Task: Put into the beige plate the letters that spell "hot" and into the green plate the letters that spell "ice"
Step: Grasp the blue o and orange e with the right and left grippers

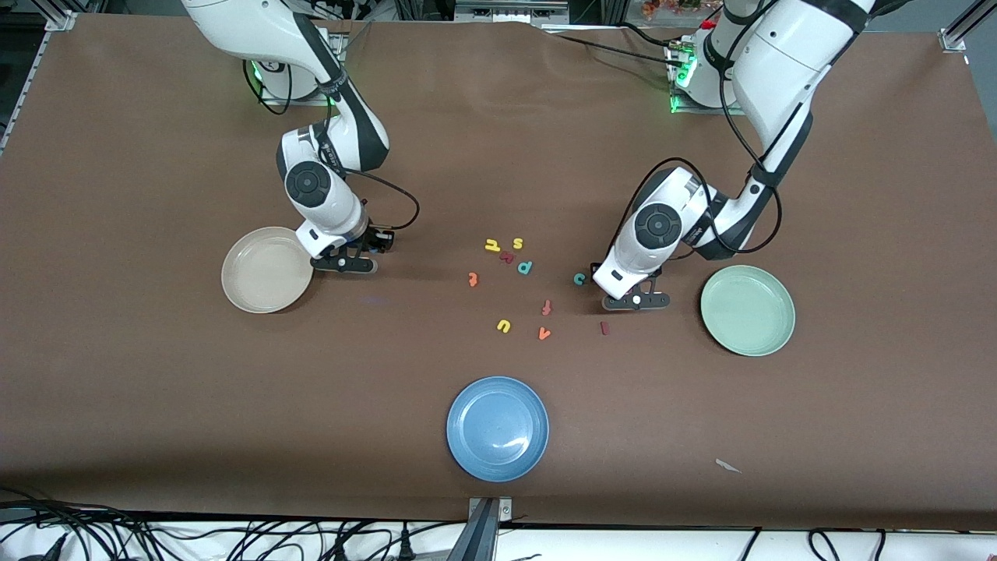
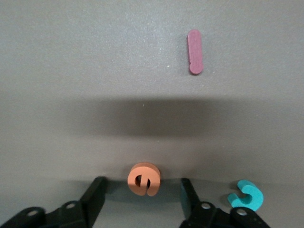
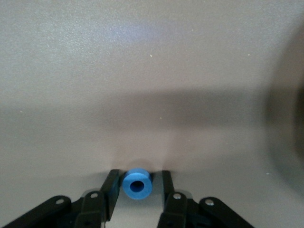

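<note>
R gripper is down at the table just beside the beige plate, on the side toward the letter cluster; its fingers are closing on both sides of the blue o, not yet clamped on it. L gripper is low over the table between the teal c and the green plate; jaws stand apart w/ the orange e upright between them, gaps on both sides, not gripped. Dark red i lies flat on the table near the L gripper, nearer the front camera. Yellow h sits in the mid-table cluster; orange t lies near the v. Both plates hold no letters.
</note>
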Robot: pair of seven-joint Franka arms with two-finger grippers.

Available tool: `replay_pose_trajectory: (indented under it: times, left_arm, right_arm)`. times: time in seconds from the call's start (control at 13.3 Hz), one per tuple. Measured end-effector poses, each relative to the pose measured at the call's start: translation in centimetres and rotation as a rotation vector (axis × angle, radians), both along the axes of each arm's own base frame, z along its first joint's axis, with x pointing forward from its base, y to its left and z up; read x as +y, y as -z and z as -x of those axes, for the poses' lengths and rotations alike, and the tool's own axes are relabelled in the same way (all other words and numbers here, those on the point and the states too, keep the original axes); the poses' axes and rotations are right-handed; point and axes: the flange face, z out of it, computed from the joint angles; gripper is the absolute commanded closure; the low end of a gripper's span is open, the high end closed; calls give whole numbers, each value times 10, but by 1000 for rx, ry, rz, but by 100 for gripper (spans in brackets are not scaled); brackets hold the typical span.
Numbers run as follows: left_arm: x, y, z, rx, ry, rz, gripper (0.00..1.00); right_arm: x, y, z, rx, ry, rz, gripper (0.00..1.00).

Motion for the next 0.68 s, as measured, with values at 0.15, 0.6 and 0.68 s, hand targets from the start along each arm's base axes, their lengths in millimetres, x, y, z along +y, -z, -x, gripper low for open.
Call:
replay_pose_trajectory:
  times: [0.15,0.6,0.68]
  left_arm:
    - [-1,-1,0,-4,-2,4,51]
    - [-2,-4,-2,-10,-14,4,66]
    - [-2,-4,-2,-11,-14,5,68]
  right_arm:
    - [-1,-1,0,1,2,0,76]
    - [-2,-10,-3,16,5,2,81]
    - [-8,-22,-9,27,19,6,81]
